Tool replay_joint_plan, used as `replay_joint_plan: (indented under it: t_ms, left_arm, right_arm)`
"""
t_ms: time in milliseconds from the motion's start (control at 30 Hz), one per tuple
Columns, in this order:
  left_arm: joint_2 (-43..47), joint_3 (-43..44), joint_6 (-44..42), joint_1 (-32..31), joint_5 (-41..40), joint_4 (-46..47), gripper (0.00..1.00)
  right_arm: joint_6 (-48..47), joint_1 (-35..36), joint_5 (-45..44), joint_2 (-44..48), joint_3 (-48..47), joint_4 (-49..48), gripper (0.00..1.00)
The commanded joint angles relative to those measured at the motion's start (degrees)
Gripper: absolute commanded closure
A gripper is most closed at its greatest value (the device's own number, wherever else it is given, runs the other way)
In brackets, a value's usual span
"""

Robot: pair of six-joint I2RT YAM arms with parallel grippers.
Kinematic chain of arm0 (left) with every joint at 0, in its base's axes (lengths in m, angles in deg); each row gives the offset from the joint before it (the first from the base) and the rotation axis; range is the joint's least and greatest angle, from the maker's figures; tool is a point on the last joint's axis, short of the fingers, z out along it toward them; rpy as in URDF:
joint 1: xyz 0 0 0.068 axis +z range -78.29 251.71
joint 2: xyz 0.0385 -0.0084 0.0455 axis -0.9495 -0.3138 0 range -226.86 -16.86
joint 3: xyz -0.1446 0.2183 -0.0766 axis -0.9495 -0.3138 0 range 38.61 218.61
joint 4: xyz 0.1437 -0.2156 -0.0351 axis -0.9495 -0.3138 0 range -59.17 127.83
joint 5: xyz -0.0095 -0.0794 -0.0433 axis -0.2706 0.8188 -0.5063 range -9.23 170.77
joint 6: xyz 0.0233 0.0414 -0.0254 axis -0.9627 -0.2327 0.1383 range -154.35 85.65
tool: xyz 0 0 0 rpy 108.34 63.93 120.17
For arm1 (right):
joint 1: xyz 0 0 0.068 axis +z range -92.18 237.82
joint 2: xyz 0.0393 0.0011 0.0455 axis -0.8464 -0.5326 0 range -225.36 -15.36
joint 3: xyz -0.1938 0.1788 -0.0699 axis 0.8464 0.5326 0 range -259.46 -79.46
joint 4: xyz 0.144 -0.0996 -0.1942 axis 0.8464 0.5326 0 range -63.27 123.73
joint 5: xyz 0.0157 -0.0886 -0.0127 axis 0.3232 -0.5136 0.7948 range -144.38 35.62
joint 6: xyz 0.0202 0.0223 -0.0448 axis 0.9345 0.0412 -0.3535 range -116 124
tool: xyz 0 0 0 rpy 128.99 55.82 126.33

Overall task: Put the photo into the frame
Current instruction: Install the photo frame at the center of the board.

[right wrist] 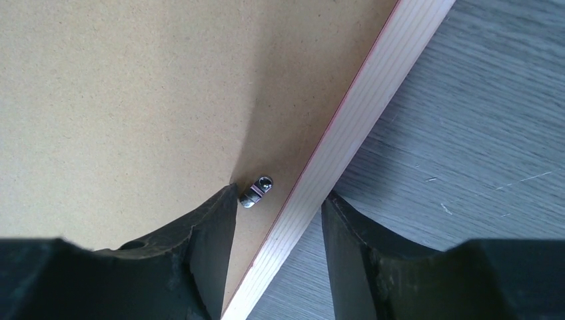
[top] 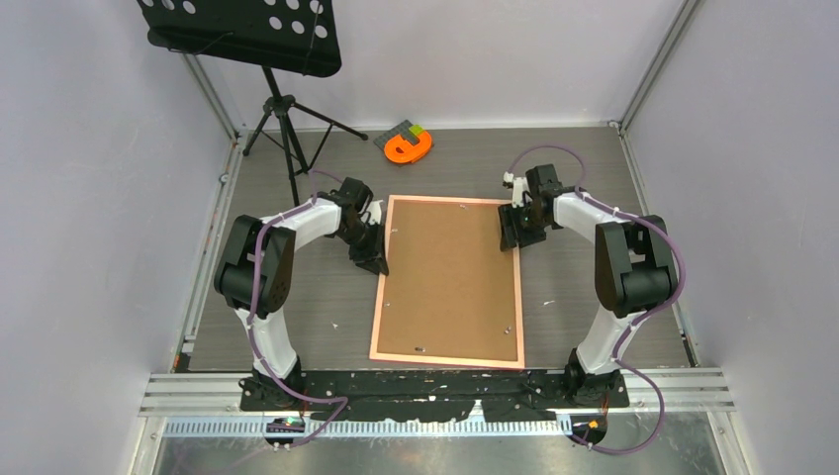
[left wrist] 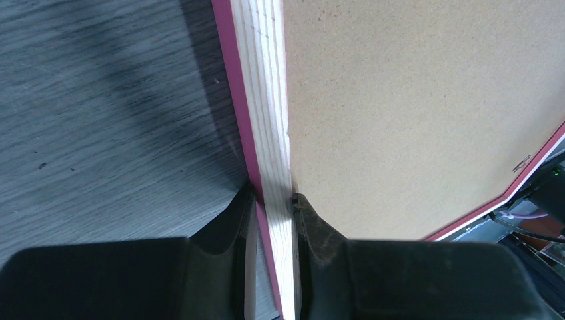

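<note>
Hardboard backing point(top: 450, 277), plain brown, faces up inside the frame point(top: 447, 360), which lies flat in the middle of the grey surface point(top: 594, 198) between the 2 arms, its short ends near and far. The left gripper point(left wrist: 273, 199) is at the frame's left side, about midway along it. It is narrowed onto the pale wooden rail with the pink edge, 1 finger pressed against each side of it. The right gripper point(right wrist: 280, 197) is at the right side, close to the far corner, and stands wider. It straddles the rail with a gap on both sides, 1 finger over the backing just beside a small metal clip point(right wrist: 256, 191) and the other over bare surface. An orange tape roll point(top: 409, 148) sits beyond the frame's far end, well apart from it. A black music stand point(top: 242, 30) rises at the far left.
</note>
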Motion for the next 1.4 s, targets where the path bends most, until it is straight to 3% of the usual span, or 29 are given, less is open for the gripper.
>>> replay_joint_plan:
  t_ms: [0, 367, 1367]
  left_arm:
    - [-1.15, -0.96, -1.94, 0.56, -3.19, 1.39, 1.0]
    - [-1.04, -0.93, -2.02, 0.65, -3.1, 1.33, 1.0]
    - [-1.18, -0.8, -2.42, 0.78, -2.76, 1.08, 1.0]
  right_arm:
    - [0.31, 0.41, -1.94, 0.17, -0.26, -1.4, 0.48]
    - [-1.08, 0.46, -2.86, 0.55, -0.71, -0.82, 0.6]
    - [-11.48, 0.4, -0.42, 0.28, -3.06, 0.15, 0.78]
